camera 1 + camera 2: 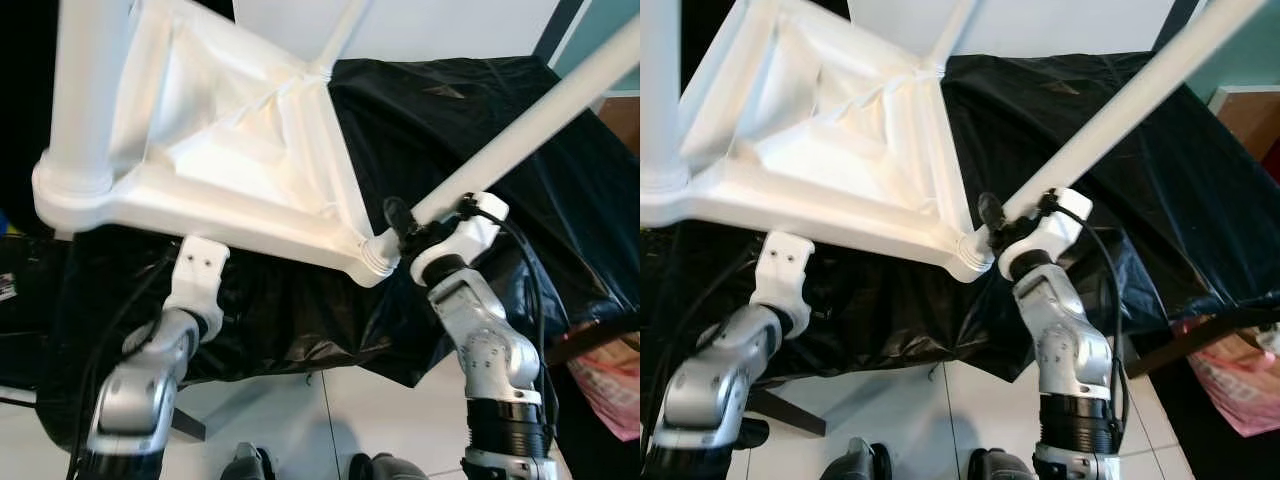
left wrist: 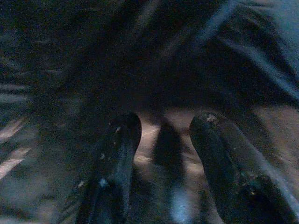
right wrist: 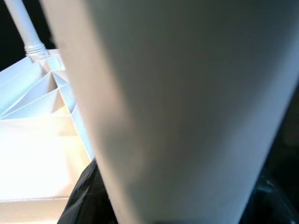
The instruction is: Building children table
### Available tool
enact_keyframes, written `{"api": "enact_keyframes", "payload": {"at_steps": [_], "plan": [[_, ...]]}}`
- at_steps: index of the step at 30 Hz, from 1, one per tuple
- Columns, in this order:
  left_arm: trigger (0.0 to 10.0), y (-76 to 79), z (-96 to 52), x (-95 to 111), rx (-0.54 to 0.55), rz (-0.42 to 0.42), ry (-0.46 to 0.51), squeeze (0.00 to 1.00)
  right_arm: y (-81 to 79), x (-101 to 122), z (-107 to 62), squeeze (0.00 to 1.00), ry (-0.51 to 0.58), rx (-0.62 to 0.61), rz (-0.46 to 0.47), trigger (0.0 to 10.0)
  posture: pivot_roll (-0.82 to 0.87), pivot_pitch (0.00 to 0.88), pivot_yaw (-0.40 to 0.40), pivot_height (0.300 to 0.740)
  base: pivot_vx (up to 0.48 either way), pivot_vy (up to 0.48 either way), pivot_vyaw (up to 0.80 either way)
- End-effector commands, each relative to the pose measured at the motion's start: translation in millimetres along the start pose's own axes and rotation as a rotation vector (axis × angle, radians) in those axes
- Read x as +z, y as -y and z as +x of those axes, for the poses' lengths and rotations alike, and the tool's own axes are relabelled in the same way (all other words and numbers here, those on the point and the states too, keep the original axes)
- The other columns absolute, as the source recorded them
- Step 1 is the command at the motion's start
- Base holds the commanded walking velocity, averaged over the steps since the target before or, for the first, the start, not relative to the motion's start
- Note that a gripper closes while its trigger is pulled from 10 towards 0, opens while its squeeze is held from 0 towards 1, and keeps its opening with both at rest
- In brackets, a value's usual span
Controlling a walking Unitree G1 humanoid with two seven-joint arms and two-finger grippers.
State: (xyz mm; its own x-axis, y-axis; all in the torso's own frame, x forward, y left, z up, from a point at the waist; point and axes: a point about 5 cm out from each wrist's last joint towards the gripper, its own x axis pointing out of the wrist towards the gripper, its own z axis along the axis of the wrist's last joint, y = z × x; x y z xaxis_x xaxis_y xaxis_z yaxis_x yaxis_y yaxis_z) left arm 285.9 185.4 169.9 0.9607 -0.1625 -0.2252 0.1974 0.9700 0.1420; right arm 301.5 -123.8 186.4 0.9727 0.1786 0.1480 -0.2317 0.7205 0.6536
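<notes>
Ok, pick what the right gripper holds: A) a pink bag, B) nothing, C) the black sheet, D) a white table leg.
D: the right gripper is clamped round the lower end of the white leg, close by the corner socket of the upturned tabletop.

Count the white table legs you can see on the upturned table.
3. One leg stands in the near left corner socket; one leg, held by the right gripper, meets the near right corner; a third leg rises at the far corner. Another may be hidden.
</notes>
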Motion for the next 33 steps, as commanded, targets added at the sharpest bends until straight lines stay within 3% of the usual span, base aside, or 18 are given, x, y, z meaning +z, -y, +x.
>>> {"api": "enact_keyframes", "payload": {"at_steps": [1,5,6,7,8,11,14,16,18,20,21,24,26,27,28,29,30,33], "plan": [[10.0,-8.8,4.0,-2.7,0.088,-0.011,-0.006,0.0,-8.3,-8.1,-1.5,0.0,-0.016,0.055,0.168,10.0,0.05,0.143,-0.045,0.74,0.0,0.0,0.0],[10.0,-30.5,23.8,23.4,0.232,-0.11,0.104,0.0,3.9,-14.1,-7.0,0.0,-0.043,0.032,0.357,10.0,0.04,0.143,-0.044,0.74,0.0,0.0,0.0],[10.0,-30.5,23.8,23.4,0.232,-0.11,0.104,0.0,3.9,-14.1,-7.0,0.0,-0.043,0.032,0.357,10.0,0.04,0.143,-0.044,0.74,0.0,0.0,0.0],[10.0,-32.0,34.8,48.8,0.229,-0.173,0.192,0.0,15.5,-21.7,-8.2,0.0,-0.069,-0.008,0.428,10.0,0.04,0.138,-0.049,0.74,0.0,0.0,0.0],[10.0,-32.0,34.8,48.8,0.229,-0.173,0.192,0.0,15.5,-21.7,-8.2,0.0,-0.069,-0.008,0.428,10.0,0.04,0.138,-0.049,0.74,0.0,0.0,0.0],[10.0,-25.7,47.3,83.8,0.187,-0.249,0.297,0.0,24.9,-31.6,-9.5,0.0,-0.105,-0.032,0.495,10.0,0.04,0.135,-0.048,0.74,0.0,0.0,0.0],[10.0,-20.9,50.8,96.7,0.161,-0.27,0.332,0.0,25.5,-34.2,-9.6,0.0,-0.114,-0.02,0.511,10.0,0.04,0.137,-0.05,0.74,0.0,0.0,0.0],[10.0,-0.6,56.9,136.3,0.067,-0.31,0.432,0.0,28.1,-48.6,-8.2,0.0,-0.17,0.006,0.585,10.0,0.03,0.134,-0.046,0.74,0.0,0.0,0.0],[10.0,-0.6,56.9,136.3,0.067,-0.31,0.432,0.0,28.1,-48.6,-8.2,0.0,-0.17,0.006,0.585,10.0,0.03,0.134,-0.046,0.74,0.0,0.0,0.0],[10.0,9.6,58.7,153.1,0.023,-0.328,0.471,0.0,28.5,-54.9,-7.3,0.0,-0.196,0.024,0.607,10.0,0.03,0.134,-0.046,0.74,0.0,0.0,0.0],[10.0,28.2,58.3,175.6,-0.05,-0.335,0.522,0.0,30.4,-64.4,-5.6,0.0,-0.222,0.019,0.608,10.0,0.03,0.138,-0.041,0.74,0.0,0.0,0.0],[10.0,28.2,58.3,175.6,-0.05,-0.335,0.522,0.0,30.4,-64.4,-5.6,0.0,-0.222,0.019,0.608,10.0,0.03,0.138,-0.041,0.74,0.0,0.0,0.0],[10.0,62.6,55.3,210.4,-0.175,-0.355,0.596,0.0,41.5,-78.5,-4.1,0.0,-0.24,-0.05,0.635,10.0,0.03,0.142,-0.043,0.74,0.0,0.0,0.0],[10.0,62.6,55.3,210.4,-0.175,-0.355,0.596,0.0,41.5,-78.5,-4.1,0.0,-0.24,-0.05,0.635,10.0,0.03,0.142,-0.043,0.74,0.0,0.0,0.0],[10.0,74.6,54.0,221.3,-0.205,-0.351,0.612,0.0,49.5,-82.8,-5.5,0.9,-0.234,-0.101,0.634,10.0,0.04,0.144,-0.043,0.74,0.0,0.0,0.0],[10.0,74.6,54.0,221.3,-0.205,-0.351,0.612,0.0,49.5,-82.8,-5.5,0.9,-0.234,-0.101,0.634,10.0,0.04,0.144,-0.043,0.74,0.0,0.0,0.0],[10.0,80.9,53.8,228.5,-0.219,-0.348,0.621,0.0,55.1,-83.9,-8.0,1.0,-0.234,-0.136,0.629,10.0,0.04,0.144,-0.042,0.74,0.0,0.0,0.0],[10.0,85.5,53.2,238.3,-0.229,-0.335,0.633,0.0,62.4,-78.4,-15.3,1.0,-0.221,-0.172,0.578,10.0,0.04,0.144,-0.039,0.74,0.0,0.0,0.0]]}}
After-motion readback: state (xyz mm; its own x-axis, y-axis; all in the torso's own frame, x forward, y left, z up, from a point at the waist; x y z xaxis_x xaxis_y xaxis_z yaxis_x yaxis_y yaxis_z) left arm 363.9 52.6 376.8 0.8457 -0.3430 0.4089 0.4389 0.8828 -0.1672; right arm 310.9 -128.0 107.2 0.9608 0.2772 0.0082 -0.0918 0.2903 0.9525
